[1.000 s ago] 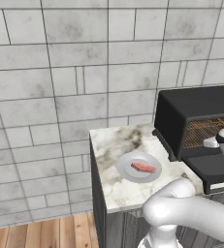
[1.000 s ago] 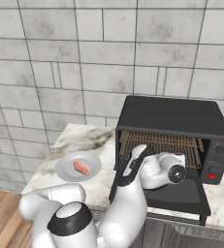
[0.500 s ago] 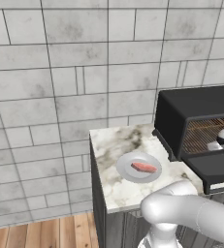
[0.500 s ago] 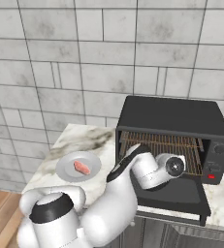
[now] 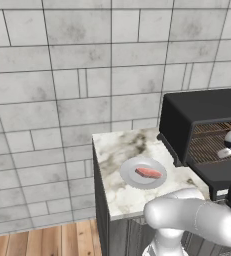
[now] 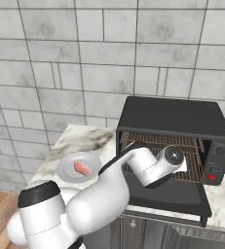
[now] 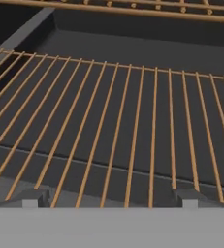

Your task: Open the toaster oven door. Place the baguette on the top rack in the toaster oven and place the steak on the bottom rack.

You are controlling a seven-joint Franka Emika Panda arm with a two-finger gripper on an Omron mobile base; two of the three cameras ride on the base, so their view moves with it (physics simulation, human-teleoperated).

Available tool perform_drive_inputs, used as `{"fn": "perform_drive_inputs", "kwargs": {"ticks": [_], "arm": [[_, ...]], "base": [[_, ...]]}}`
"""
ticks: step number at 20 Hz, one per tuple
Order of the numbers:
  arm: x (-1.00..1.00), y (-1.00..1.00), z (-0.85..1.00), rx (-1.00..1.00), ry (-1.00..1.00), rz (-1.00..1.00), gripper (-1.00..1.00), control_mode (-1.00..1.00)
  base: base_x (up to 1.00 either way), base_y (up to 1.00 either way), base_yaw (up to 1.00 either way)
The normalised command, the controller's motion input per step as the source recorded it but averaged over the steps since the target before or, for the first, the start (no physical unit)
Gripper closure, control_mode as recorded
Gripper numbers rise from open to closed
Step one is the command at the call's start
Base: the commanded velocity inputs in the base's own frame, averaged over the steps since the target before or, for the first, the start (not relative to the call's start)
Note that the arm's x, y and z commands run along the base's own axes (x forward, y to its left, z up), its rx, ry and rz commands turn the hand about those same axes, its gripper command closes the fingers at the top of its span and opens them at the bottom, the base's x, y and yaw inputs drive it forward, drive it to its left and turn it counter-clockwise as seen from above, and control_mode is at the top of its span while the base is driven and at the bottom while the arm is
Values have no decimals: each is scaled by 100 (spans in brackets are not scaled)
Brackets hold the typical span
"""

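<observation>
End effector (image 7: 111,201): seen at the bottom edge of the hand view, fingertips spread wide with nothing between them, pointed into the oven cavity just above a copper wire rack (image 7: 108,126).
Second rack (image 7: 147,6): a further wire rack is seen along the top edge of the hand view.
Toaster oven (image 6: 175,119): placed at right centre of the right base view, on the worktop (image 5: 112,150); red light (image 6: 212,177) lit on the side panel.
Toaster oven door (image 6: 167,197): folded down flat, lower centre-right of the right base view; opening is judged done.
Steak (image 5: 148,173): lying on a grey plate (image 5: 129,177), centre of the left base view, well apart from the end effector.
Baguette: its position cannot be told from these views.
Risk, wrist: the racks could be struck or dragged out if the hand is lifted before being drawn clear.
Risk, elbow: the plate could be swept off the worktop as the arm is swung towards the steak.
Risk, rack choice: the steak could be set on the wrong rack, the two being close together.
</observation>
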Motion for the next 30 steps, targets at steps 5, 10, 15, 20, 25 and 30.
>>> {"fn": "perform_drive_inputs", "kwargs": {"ticks": [5,10,15,20,25,30], "arm": [[-59,0,-58,-3,17,0,-100,-100],[-60,0,-57,-3,17,0,-100,-100],[-51,0,-56,-2,20,0,-100,-100],[-21,-1,-2,3,21,0,-100,-100],[-14,22,50,10,6,0,-100,-100],[-21,37,51,2,0,0,-100,-100]], "base": [[0,0,0],[0,0,0],[0,0,0],[0,0,0],[0,0,0],[0,0,0]]}}
